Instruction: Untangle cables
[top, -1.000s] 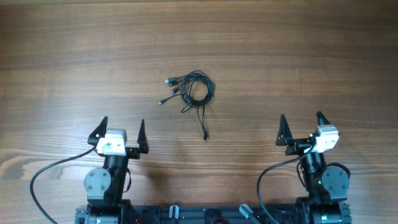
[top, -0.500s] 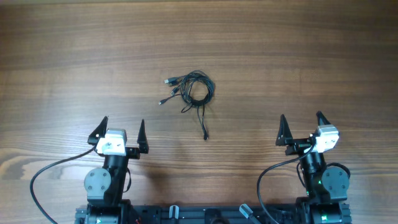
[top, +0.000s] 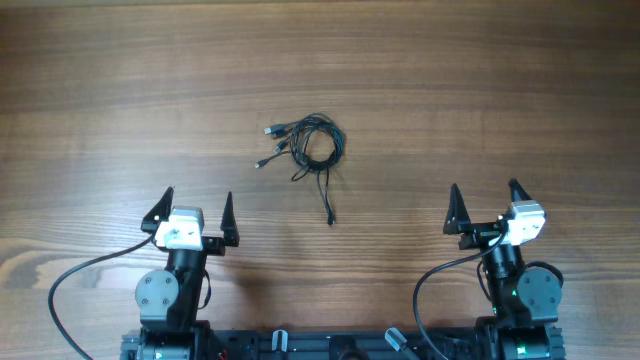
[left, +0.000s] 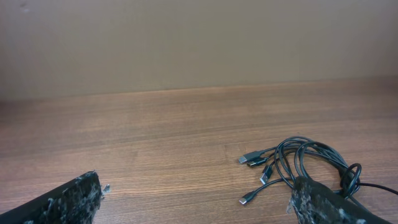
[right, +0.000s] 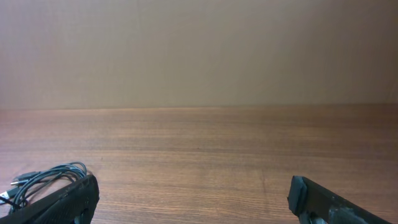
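Note:
The cables (top: 312, 148) lie in one tangled black coil on the wooden table, a little left of centre. Silvery-tipped plugs stick out to its left and one loose end trails toward the front. My left gripper (top: 196, 210) is open and empty, near the front edge, left of and well short of the coil. The left wrist view shows the cables (left: 298, 165) ahead and to the right, partly hidden by that gripper's right fingertip. My right gripper (top: 484, 200) is open and empty at the front right. The right wrist view shows part of the cables (right: 43, 177) at the far left.
The wooden table (top: 480, 90) stretches wide around the coil. Thick black robot cables (top: 70, 285) loop by the arm bases at the front edge. A plain beige wall (left: 199, 43) stands behind the table's far edge.

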